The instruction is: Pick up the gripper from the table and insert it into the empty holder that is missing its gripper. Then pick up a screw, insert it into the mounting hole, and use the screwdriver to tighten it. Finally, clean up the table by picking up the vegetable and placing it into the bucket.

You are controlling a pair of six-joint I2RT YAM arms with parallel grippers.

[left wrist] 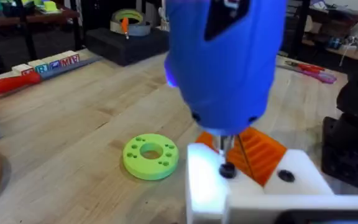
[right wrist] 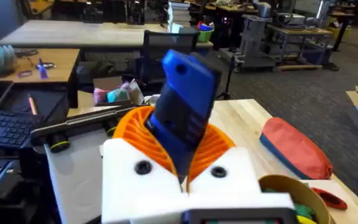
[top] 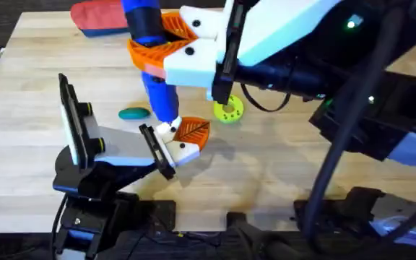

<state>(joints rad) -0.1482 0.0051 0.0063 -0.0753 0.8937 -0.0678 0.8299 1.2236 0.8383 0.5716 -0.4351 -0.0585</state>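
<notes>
The right claw (right wrist: 185, 177) is clamped on the blue screwdriver (top: 150, 50), its orange pads hugging the body, and holds it upright over the left arm's tip; the metal bit sits on a dark screw (left wrist: 227, 169) in the white holder (left wrist: 253, 186), with the orange gripper (top: 191, 131) already seated there. So the tightening step is in hand (the insert looks done). The left claw (top: 180, 144) carries that holder; whether it is open or closed I cannot tell. The next move calls for keeping the bit square and pressed on the screw head while it turns; a tilt could slip it off. The teal vegetable (top: 133, 113) lies on the surface (top: 280, 173) just left of the screwdriver; the bucket (right wrist: 291, 190) waits at the far side.
</notes>
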